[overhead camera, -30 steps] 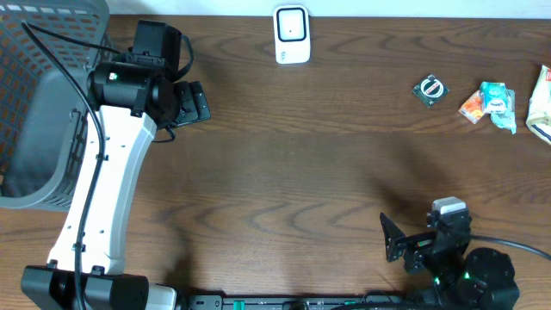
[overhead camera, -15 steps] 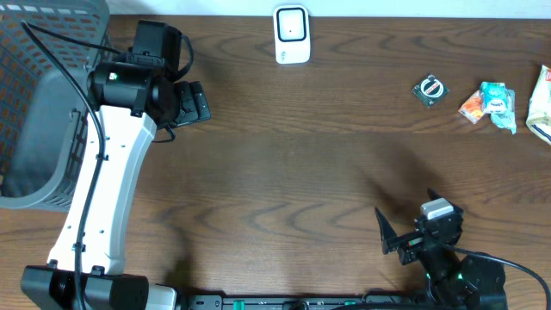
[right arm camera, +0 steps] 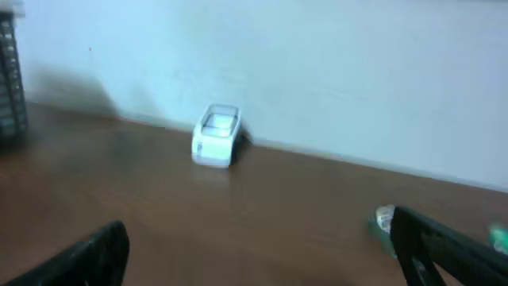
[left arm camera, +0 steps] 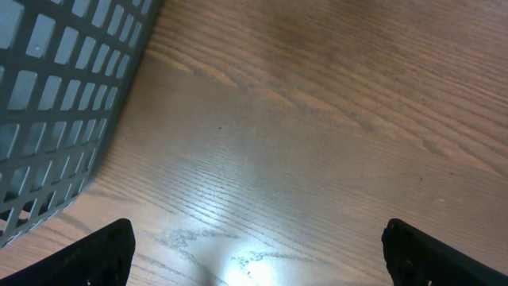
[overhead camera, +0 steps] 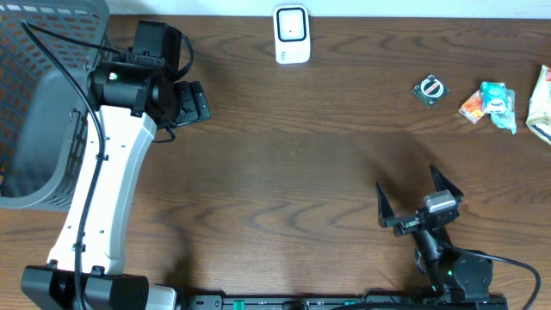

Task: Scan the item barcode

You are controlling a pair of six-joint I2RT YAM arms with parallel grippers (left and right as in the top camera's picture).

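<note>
Dark packet (overhead camera: 430, 90): small square item with a ring mark, lying flat at the far right of the table (overhead camera: 284, 164); my guess for the nearest thing to scan, though the task names no one item.
Other items: an orange-and-teal wrapper (overhead camera: 488, 103) just right of the packet, and a pale bag (overhead camera: 541, 103) cut by the right edge; all three lie apart from each other.
Scanner (overhead camera: 292, 34): white unit standing at the far edge, centre, well left of the items; the right wrist view shows it upright against the wall (right arm camera: 216, 135), blurred.
Right gripper (overhead camera: 419, 198): raised well above the table at the near edge, fingers spread wide, nothing between them; well short of the packet and pointing toward the far side.
Left gripper (overhead camera: 191, 103): near the far left, just beside the basket (overhead camera: 34, 103), fingers spread wide and empty over bare wood in its wrist view.
Step in hand: judged the approach, before any pick; no item is touched and none is at the scanner.
Next move: the right arm would need to reach out and right over the packet, come down with its fingers either side, and close on a thin, flat thing.
Risk: a flat packet may slide or slip out of the pinch; which face bears the barcode cannot be told.
</note>
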